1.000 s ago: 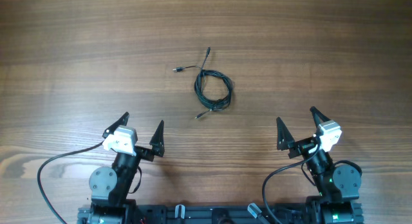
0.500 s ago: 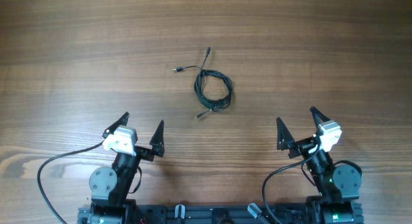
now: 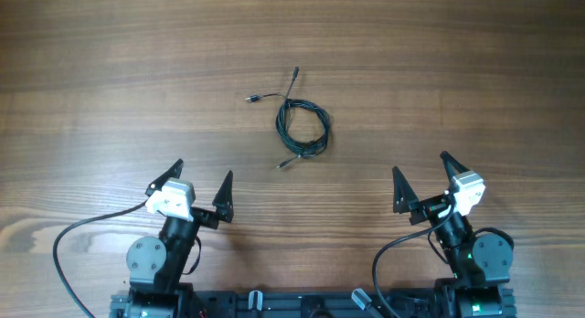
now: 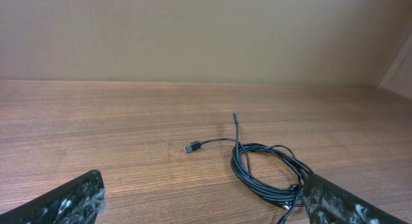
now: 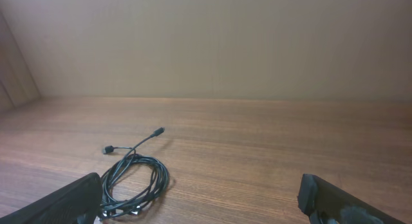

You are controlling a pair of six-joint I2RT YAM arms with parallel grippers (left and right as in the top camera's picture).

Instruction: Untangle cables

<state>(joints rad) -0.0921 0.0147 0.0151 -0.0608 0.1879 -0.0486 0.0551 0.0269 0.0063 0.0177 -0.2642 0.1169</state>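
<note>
The cables [image 3: 303,128] are thin black wires wound in a small coil in the middle of the wooden table, with plug ends sticking out at the top, upper left and lower left. The coil also shows in the left wrist view [image 4: 267,169] and the right wrist view [image 5: 133,179]. My left gripper [image 3: 200,188] is open and empty, near the front edge, well short of the coil and to its left. My right gripper [image 3: 424,182] is open and empty, near the front edge, to the coil's right.
The wooden table [image 3: 457,62] runs to a plain beige wall [image 4: 193,31] at the back. The arm bases and their thicker black cables [image 3: 69,254] sit along the front edge.
</note>
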